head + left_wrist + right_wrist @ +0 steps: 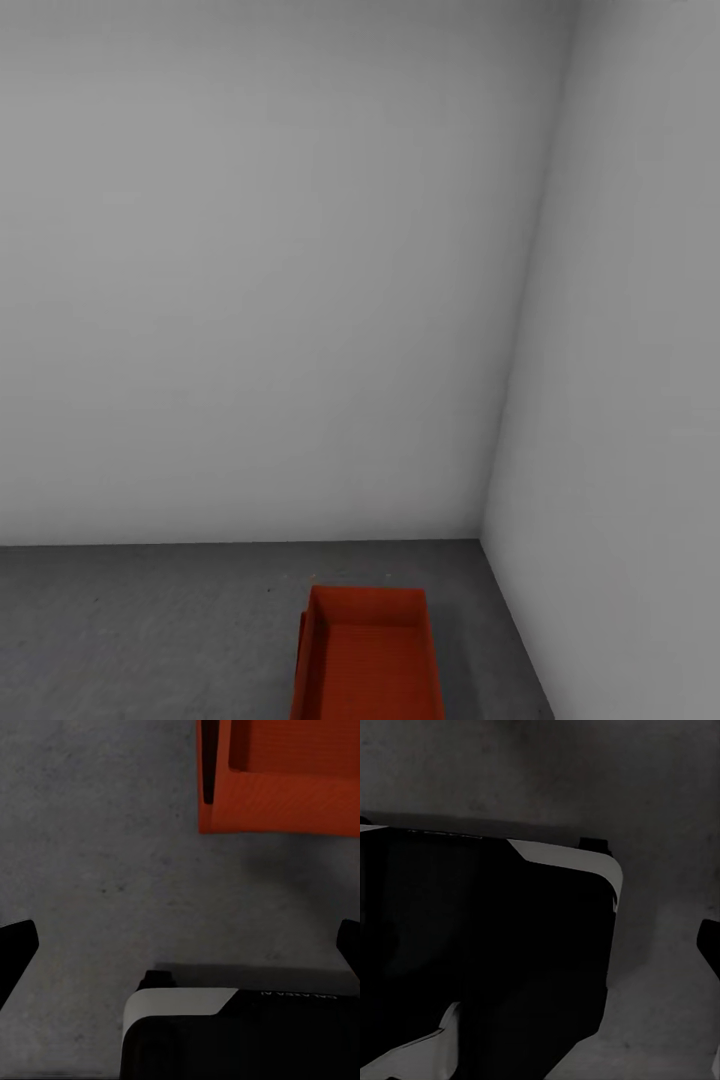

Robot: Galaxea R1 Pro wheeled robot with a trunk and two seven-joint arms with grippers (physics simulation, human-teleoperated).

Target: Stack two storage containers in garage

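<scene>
One orange-red storage container (372,660) is sitting on the dark concrete floor (140,630) in the garage corner, just beside the pale grey wall (620,400). Whether a second bin is nesting in it, cannot tell; so stacking is unconfirmed. Left gripper (180,945) is hanging over bare floor, fingers wide apart, holding nothing. Right gripper's finger spacing: cannot tell.
</scene>
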